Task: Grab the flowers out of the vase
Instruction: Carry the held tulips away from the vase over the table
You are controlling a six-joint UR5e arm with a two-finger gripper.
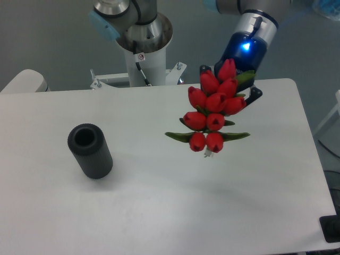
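The flowers [212, 109], a bunch of red tulip buds with narrow green leaves, hang in the air over the right half of the white table [159, 212]. My gripper [234, 82] is shut on them near the top of the bunch, its fingers mostly hidden behind the buds. A blue light glows on the wrist above it. The vase [90, 150], a short dark ribbed cylinder, stands on the left of the table with its round mouth showing hollow. The bunch is well to the right of the vase and clear of it.
The robot's white base column [142, 45] stands behind the table's far edge. A rounded white chair back [24, 81] shows at the far left. A black object [332, 228] sits by the table's right front corner.
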